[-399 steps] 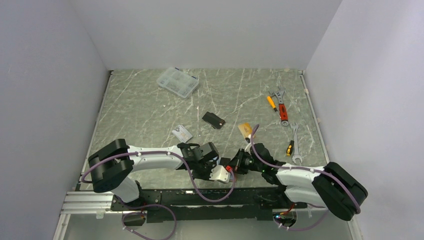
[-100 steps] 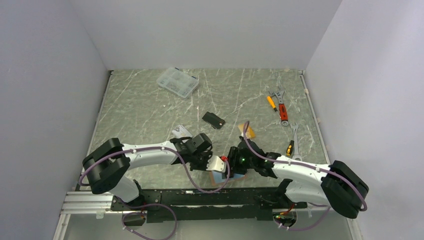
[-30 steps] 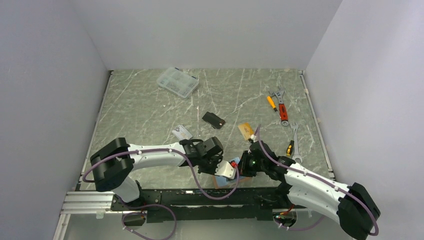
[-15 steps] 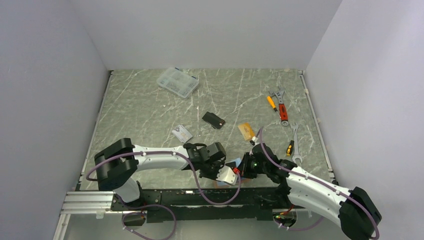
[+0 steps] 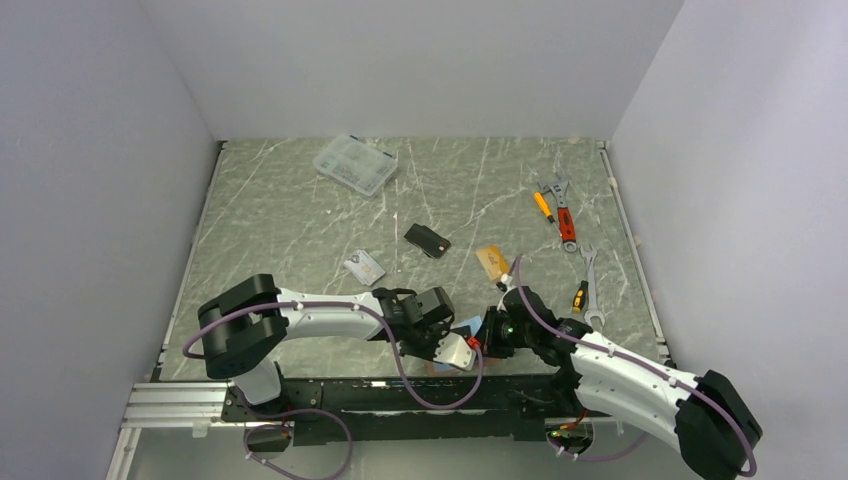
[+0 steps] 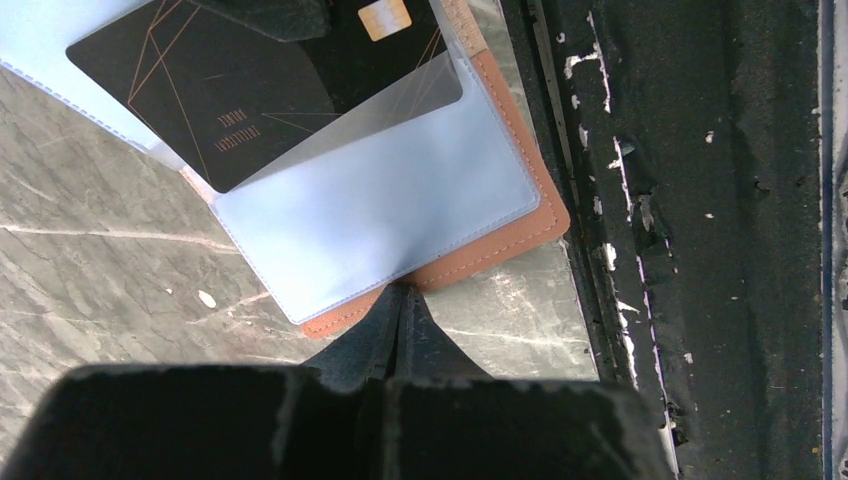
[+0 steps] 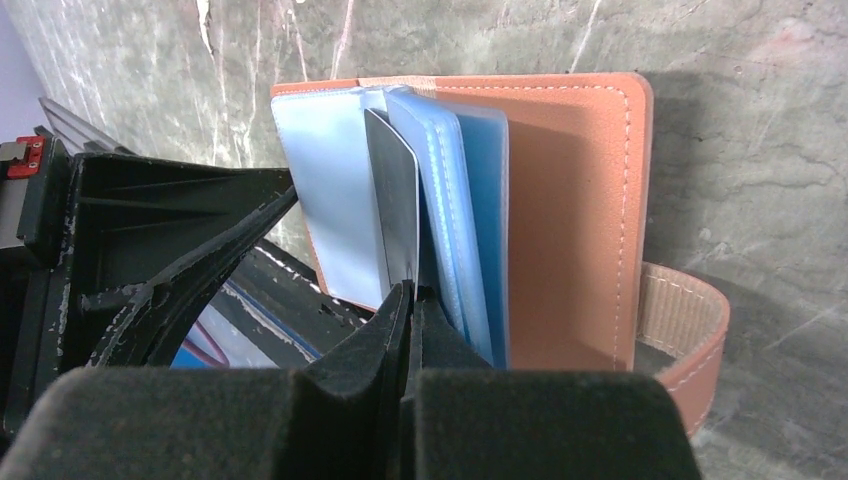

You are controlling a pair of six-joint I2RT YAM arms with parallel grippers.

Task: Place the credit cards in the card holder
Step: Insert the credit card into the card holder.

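The pinkish-brown card holder point(image 6: 500, 235) lies open at the table's near edge, its clear sleeves point(image 7: 465, 200) fanned out; its blue sleeves show in the top view point(image 5: 463, 327). A black card with a gold chip point(image 6: 250, 90) sits partly inside one sleeve. My right gripper point(image 7: 410, 295) is shut on this card's edge point(image 7: 397, 200). My left gripper point(image 6: 400, 300) is shut on the holder's left edge. In the top view both grippers, left point(image 5: 452, 340) and right point(image 5: 486, 335), meet at the holder. A silver-grey card point(image 5: 363, 266), a black card point(image 5: 427, 240) and an orange-gold card point(image 5: 491, 261) lie on the table.
A clear compartment box point(image 5: 355, 164) stands at the back left. Wrenches and screwdrivers point(image 5: 562, 215) lie at the right, one wrench point(image 5: 590, 285) near my right arm. The black base rail point(image 6: 700, 250) runs just beside the holder. The holder's strap point(image 7: 685, 320) curls at its side.
Over the last second my left arm has shifted a little to the right. Both grippers have stayed at the holder. The three cards on the table have not moved.
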